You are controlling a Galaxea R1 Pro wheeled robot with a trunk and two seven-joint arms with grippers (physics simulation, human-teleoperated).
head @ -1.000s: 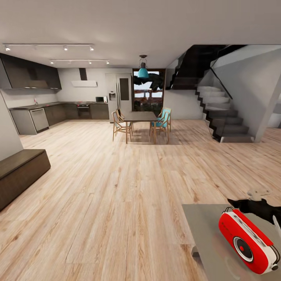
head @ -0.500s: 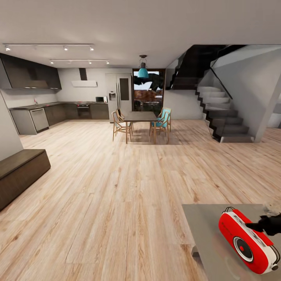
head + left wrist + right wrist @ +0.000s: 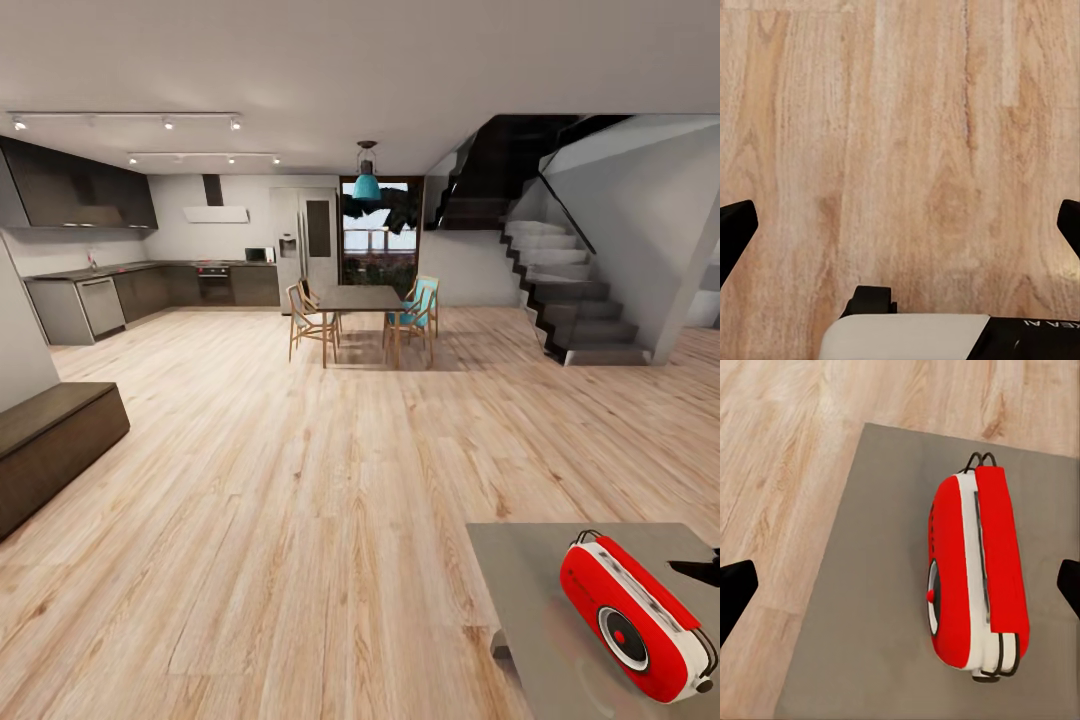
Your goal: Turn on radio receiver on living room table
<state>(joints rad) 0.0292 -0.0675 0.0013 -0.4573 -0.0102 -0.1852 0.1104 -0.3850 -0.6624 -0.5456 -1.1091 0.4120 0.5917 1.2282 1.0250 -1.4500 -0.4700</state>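
The red radio receiver point(image 3: 635, 612) with white trim and a round dial stands on the grey table point(image 3: 525, 580) at the lower right of the head view. A dark tip of my right gripper point(image 3: 698, 571) shows at the right edge, just behind the radio and apart from it. From the right wrist view I look down on the radio point(image 3: 979, 570) and table point(image 3: 862, 607); the right gripper point(image 3: 901, 589) is open above them, its fingers point(image 3: 735, 594) wide apart with nothing held. My left gripper point(image 3: 900, 225) hangs open over bare wooden floor.
Wide wooden floor point(image 3: 300, 500) stretches ahead. A long dark low bench point(image 3: 50, 440) stands at the left, a dark dining table with chairs point(image 3: 360, 305) in the middle distance, a kitchen counter point(image 3: 100, 295) at the back left and a staircase point(image 3: 575, 300) at the right.
The right gripper, over the radio's far end a second ago and at its top half a second ago, has drawn off to the right edge. The radio has not moved.
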